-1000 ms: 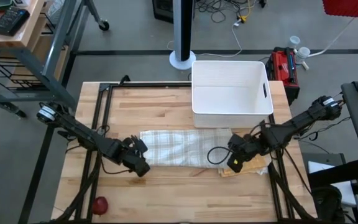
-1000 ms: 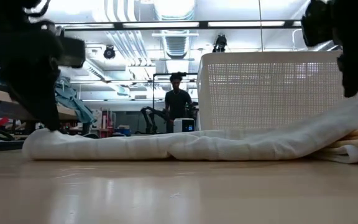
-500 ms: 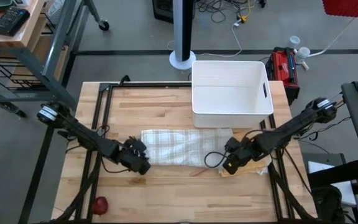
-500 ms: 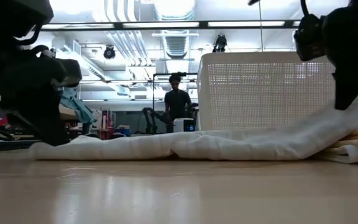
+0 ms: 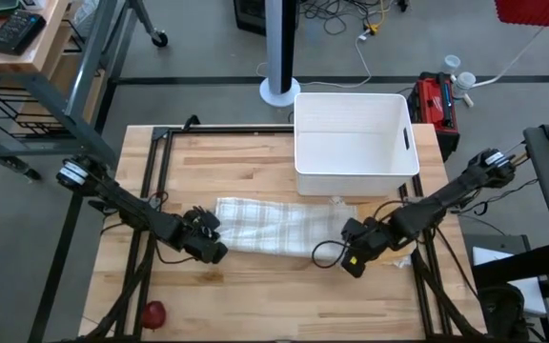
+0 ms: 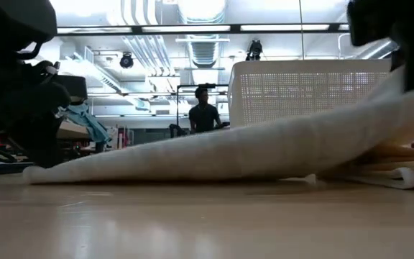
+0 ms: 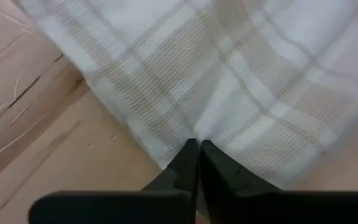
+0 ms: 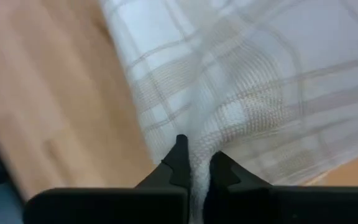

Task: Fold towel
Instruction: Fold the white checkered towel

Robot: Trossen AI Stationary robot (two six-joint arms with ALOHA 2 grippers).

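Wooden counter [image 5: 255, 295] carries the plaid towel [image 5: 265, 227], its long axis running left to right in front of the white basket [image 5: 355, 141]. Left tool [image 5: 212, 250] pinches the towel's near-left corner and right tool [image 5: 353, 262] its near-right end, raised off the wood. Each arm holds its own end, so the fold probably turns on carrying one toward the other.

A white bin [image 5: 355, 141] stood at the far right of the wooden table [image 5: 255, 295], a small red object [image 5: 152, 312] (possibly a ball) lay near-left, and a person [image 6: 205, 115] stood in the room beyond.
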